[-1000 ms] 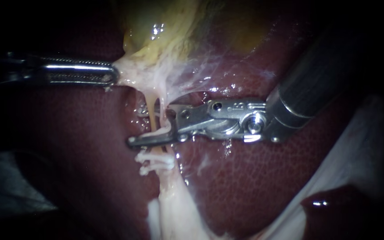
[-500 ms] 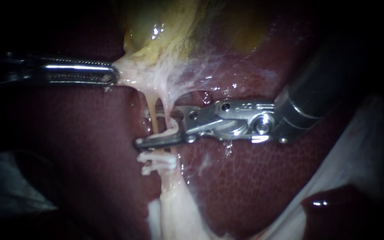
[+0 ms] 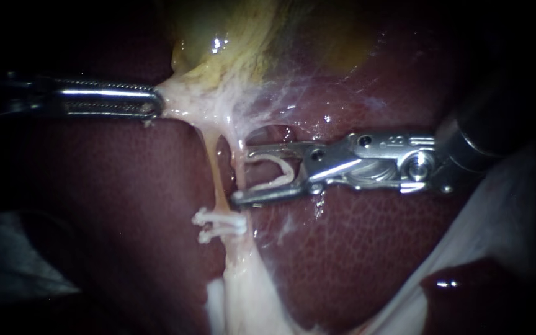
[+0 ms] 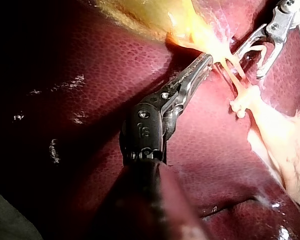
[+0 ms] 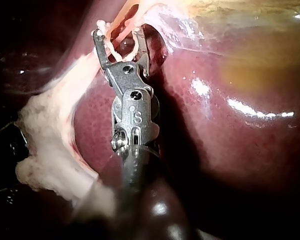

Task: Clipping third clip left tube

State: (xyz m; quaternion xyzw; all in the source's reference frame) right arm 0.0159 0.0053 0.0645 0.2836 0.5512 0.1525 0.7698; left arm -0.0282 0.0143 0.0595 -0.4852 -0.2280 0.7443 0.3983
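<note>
Beside tube [image 3: 216, 186], right instrument [image 3: 241, 175] holding clip [image 3: 275, 171] (unclosed), left instrument [image 3: 156, 103] gripping gallbladder [image 3: 218, 43]

Liver [image 3: 373, 248] is the bed. Gallbladder [image 3: 218, 31] sits on its upper part, pale strand [image 3: 243, 285] lies across it. White sheet [image 3: 497, 211], possibly gauze, at lower right.

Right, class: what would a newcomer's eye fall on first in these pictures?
Probably the right instrument, mid-scene over the dark red liver: its jaws stand wide apart, carrying a white clip near the stretched left tube. Then the left instrument, jaws shut on pale tissue under the yellow gallbladder, holding it taut. Two clips lower on that tube also catch the eye.
</note>
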